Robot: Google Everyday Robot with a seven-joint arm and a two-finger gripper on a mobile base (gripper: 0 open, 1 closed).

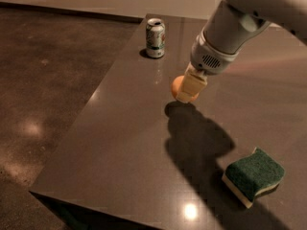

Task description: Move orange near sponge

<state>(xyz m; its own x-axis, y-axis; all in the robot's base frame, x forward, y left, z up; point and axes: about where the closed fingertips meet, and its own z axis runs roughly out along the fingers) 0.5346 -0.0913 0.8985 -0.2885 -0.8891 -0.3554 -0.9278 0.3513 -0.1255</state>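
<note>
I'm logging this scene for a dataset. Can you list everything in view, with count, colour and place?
orange: 1, orange, middle of the table, partly hidden behind the gripper
sponge: 1, dark green top over pale yellow, near right part of the table, well apart from the orange
soda can: 1, silver with green markings, upright near the table's far left edge
table: 1, dark glossy grey-brown, fills most of the view
floor: dark brown, polished, left of the table
arm: 1, pale grey, reaching in from the upper right
gripper: 1, cream, down at the orange over the table's middle
</note>
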